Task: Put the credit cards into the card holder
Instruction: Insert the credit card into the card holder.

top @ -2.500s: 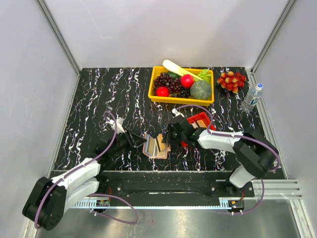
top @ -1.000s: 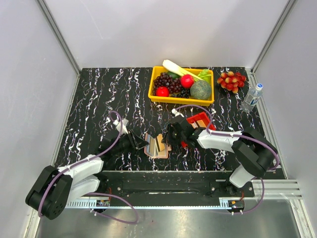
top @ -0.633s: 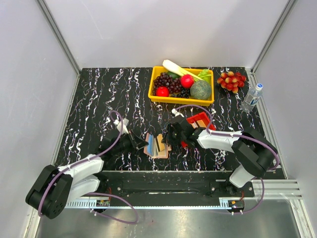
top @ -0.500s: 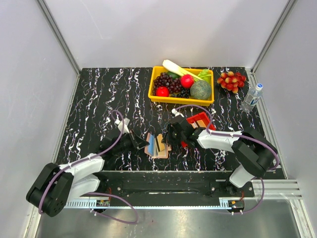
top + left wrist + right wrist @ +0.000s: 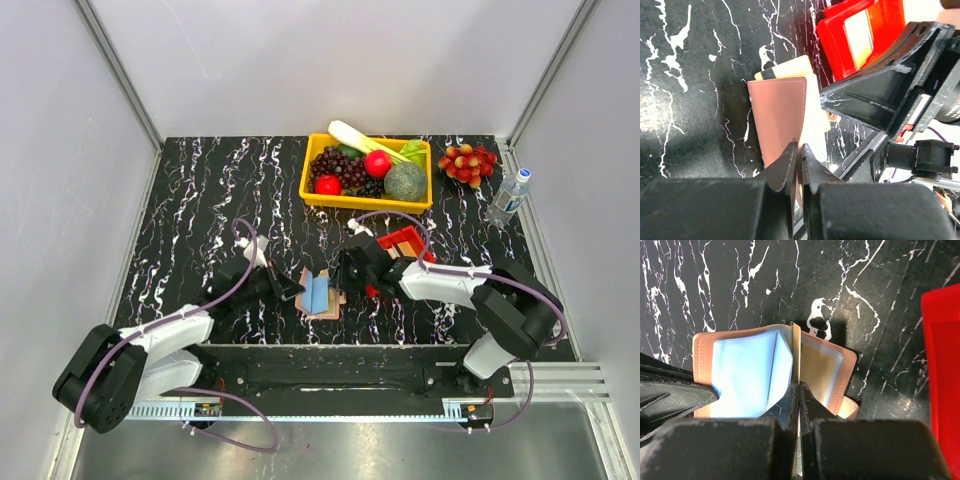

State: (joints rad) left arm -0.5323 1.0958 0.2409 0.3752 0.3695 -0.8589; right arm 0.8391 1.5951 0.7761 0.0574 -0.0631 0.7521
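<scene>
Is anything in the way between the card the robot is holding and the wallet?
Nothing I can see. The right tool holds the card edge-on right at the open wallet, beside its blue pages. The left tool pinches the wallet's cover off to one side.

Wallet hemmed closely by left gripper and right gripper, card upright over its middle, red tray just right, yellow basket beyond, open room over table far left.
</scene>
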